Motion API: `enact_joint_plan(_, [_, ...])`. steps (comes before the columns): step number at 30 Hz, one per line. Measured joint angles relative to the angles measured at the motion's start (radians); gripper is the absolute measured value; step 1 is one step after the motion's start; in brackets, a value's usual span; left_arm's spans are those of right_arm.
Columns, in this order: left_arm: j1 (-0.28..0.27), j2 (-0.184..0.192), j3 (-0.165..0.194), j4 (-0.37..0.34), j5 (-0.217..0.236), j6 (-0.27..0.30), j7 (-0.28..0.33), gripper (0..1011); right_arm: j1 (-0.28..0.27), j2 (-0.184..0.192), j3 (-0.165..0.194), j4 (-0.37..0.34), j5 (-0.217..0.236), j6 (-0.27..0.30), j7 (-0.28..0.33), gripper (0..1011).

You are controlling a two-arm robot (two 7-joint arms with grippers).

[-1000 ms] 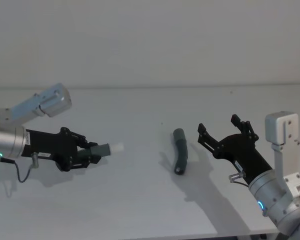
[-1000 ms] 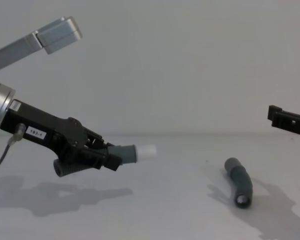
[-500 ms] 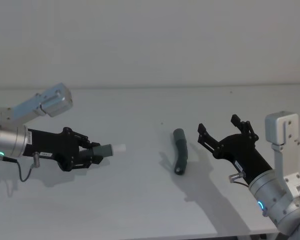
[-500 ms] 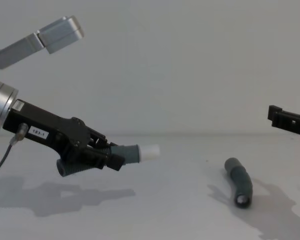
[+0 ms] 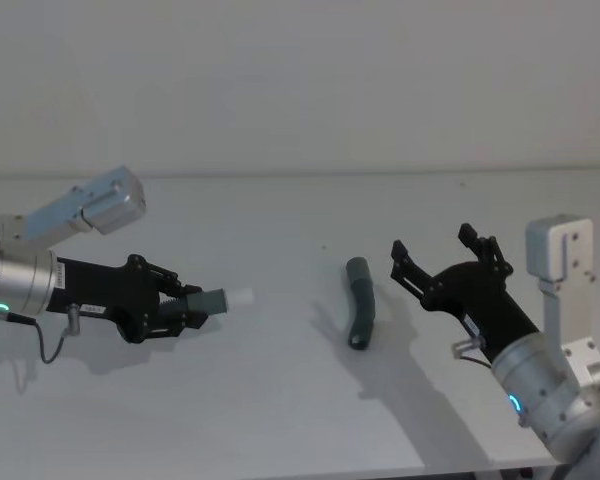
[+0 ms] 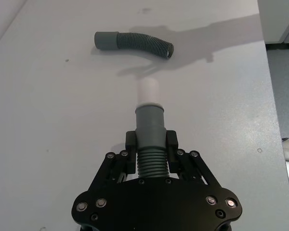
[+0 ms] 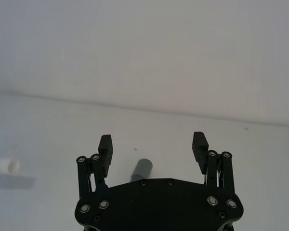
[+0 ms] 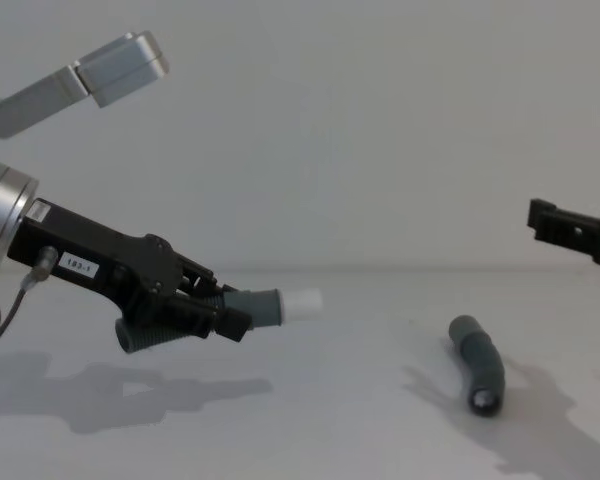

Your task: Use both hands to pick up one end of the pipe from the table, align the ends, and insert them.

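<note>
My left gripper (image 5: 185, 307) (image 8: 220, 313) (image 6: 151, 149) is shut on a dark grey ribbed pipe piece (image 6: 149, 139), held above the white table (image 5: 280, 400). Its white plug tip (image 5: 239, 296) (image 8: 298, 301) (image 6: 148, 90) points toward the middle. The other pipe piece (image 5: 360, 312) (image 8: 480, 370) (image 6: 134, 43), bent and ribbed, lies on the table with its smooth cuff (image 5: 356, 269) (image 7: 141, 170) at the far end. My right gripper (image 5: 440, 262) (image 7: 153, 149) hovers open just to the right of and above that piece, nothing between its fingers.
A plain wall stands behind the table. The table's front edge (image 5: 400, 470) runs near the bottom of the head view. A silver arm link (image 5: 75, 208) sits above the left gripper.
My right gripper has shifted slightly left, toward the lying pipe piece. My left gripper, with its piece, has edged a little to the right.
</note>
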Motion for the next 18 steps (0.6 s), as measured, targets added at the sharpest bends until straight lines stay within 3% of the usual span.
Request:
enact_joint_plan(11, [-0.001, -0.001, 0.001, 0.002, -0.001, -0.002, -0.002, 321, 0.076, -0.096, -0.071, -0.062, -0.043, 0.197, -0.099, 1002])
enact_joint_plan(18, [-0.001, -0.001, 0.002, 0.003, -0.002, -0.003, -0.002, 321, 0.137, -0.178, -0.113, -0.070, -0.076, 0.363, -0.184, 1003])
